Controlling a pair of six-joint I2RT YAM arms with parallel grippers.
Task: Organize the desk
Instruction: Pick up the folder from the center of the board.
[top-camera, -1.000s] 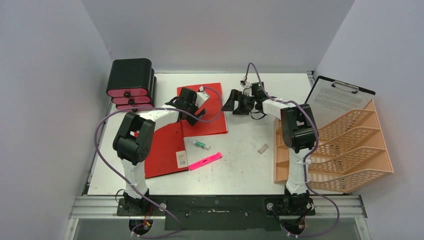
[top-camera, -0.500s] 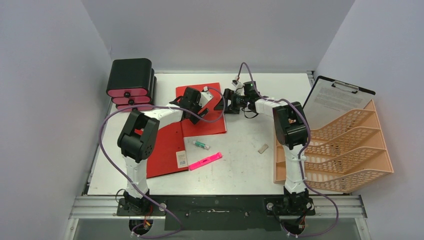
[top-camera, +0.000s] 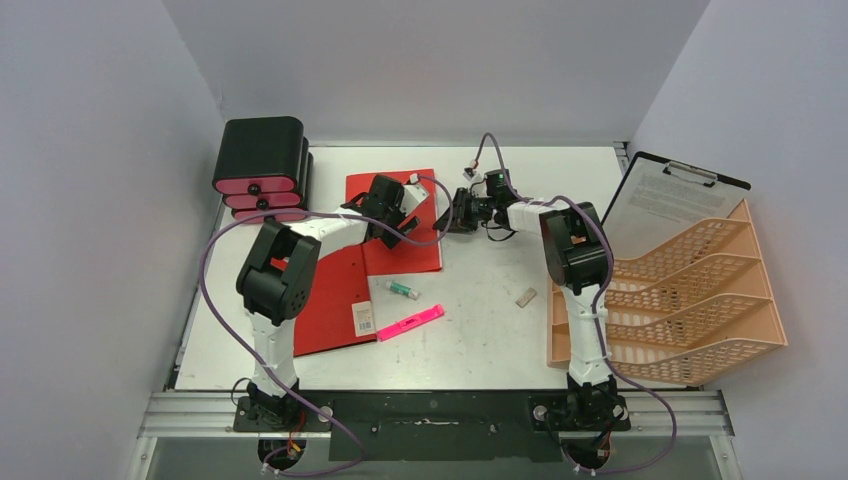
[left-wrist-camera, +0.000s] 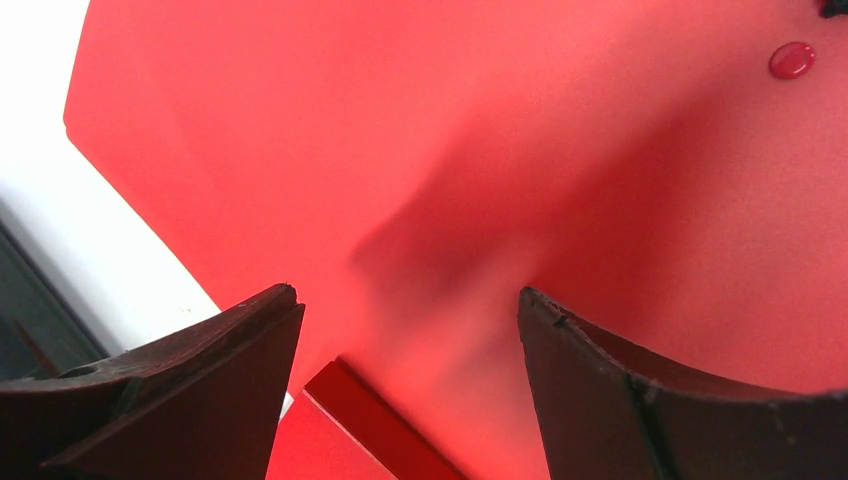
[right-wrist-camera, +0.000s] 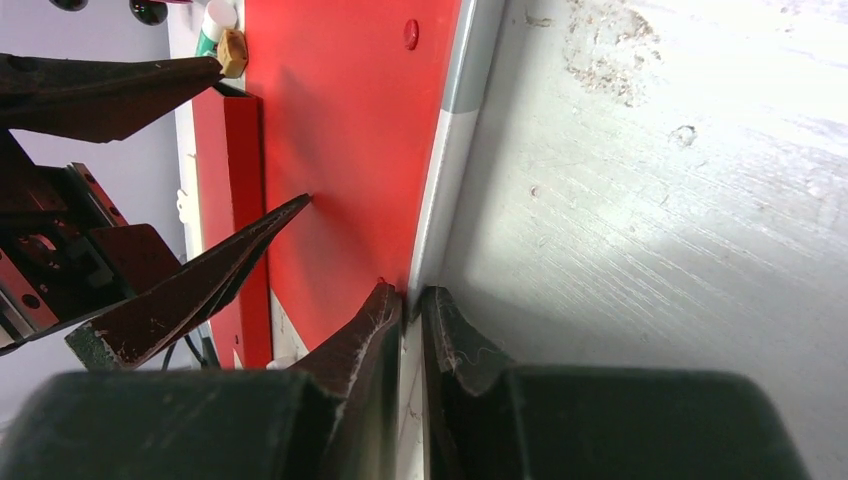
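Scuffed white desk (top-camera: 480, 330), silver-rimmed, perhaps faintly speckled

You have the desk (top-camera: 480, 330) lying flat and level: a white rectangular top, scuffed and speckled, its silver metal rim showing along the 9 and 3 o'clock edges, its black front rail at 6 o'clock

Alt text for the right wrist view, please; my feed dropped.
The right gripper has its jaws shut on the grey-trimmed edge of the red folder. The scuffed white desk fills the picture's right side; the left gripper, jaws open, hangs over the folder on the other side.
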